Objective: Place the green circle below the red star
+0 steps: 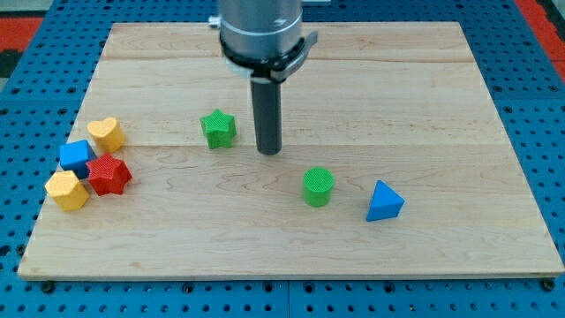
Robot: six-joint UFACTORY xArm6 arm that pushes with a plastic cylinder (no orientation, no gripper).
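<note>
The green circle [318, 186] is a short green cylinder on the wooden board, right of the middle. The red star [109, 174] lies at the view's left, touching a blue cube [77, 156] and a yellow block [67, 189]. My tip [268, 150] rests on the board, up and to the left of the green circle, with a gap between them. A green star [218, 128] lies just left of my tip.
A yellow heart [106, 132] sits above the red star in the left cluster. A blue triangle [384, 201] lies right of the green circle. The wooden board [459, 256] sits on a blue pegboard surface.
</note>
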